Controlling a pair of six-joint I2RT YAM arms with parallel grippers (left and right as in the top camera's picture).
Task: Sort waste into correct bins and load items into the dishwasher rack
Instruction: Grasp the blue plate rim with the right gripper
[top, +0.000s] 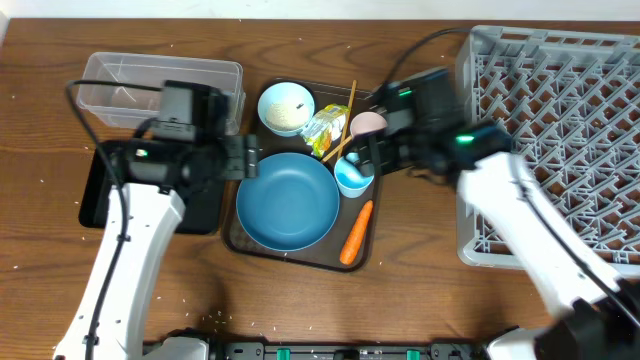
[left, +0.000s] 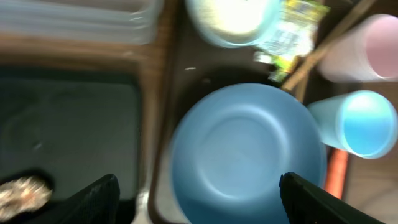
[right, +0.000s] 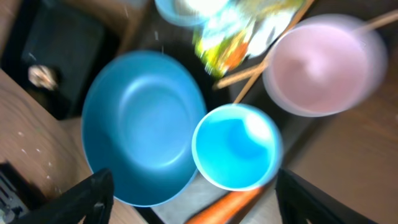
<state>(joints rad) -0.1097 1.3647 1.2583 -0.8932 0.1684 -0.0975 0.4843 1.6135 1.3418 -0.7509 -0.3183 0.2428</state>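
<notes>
Here both wrist views are blurred: the left fingers (left: 93, 200) stand wide apart over the blue plate (left: 242, 155), the right fingers (right: 81, 202) likewise spread above the light blue cup (right: 236, 146), the carrot (right: 224, 208) cut off, the food scrap (left: 22, 190) a smear in the black tray (left: 74, 124).

On my screen: blue plate (top: 288, 200), light blue cup (top: 352, 178), pale pink cup (top: 368, 124), orange carrot (top: 357, 232), yellow-green-and-white wrapper (top: 325, 130), dark brown tray (top: 300, 257), grey lattice-patterned rack (top: 560, 100).

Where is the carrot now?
Overhead, the carrot lies at the brown tray's near-right corner, beside the plate and below the blue cup.
</notes>
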